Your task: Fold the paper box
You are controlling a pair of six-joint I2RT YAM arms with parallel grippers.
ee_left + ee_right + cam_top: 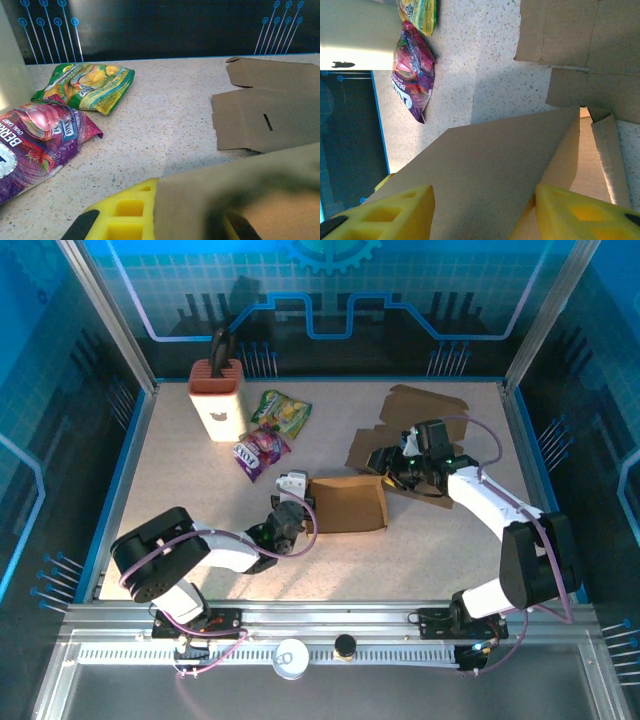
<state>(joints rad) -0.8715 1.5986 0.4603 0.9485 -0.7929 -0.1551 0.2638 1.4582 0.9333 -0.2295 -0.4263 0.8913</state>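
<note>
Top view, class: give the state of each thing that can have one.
Paper box: partly folded.
Flat cardboard: unfolded, lying flat.
Knife block: upright.
Green bag: lying flat.
Purple bag: lying flat.
Left hand: shut on the Paper box.
Right hand: open around a cardboard panel.

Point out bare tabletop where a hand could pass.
Free: near strip in front of the brown cardboard box; far gap between green snack bag and flat cardboard sheet. Crowded: around white, red-topped knife block and purple snack bag.

Brown paper box point(347, 504), purple pouch point(260, 452), green pouch point(281, 412), speckled beige table point(180, 480)
</note>
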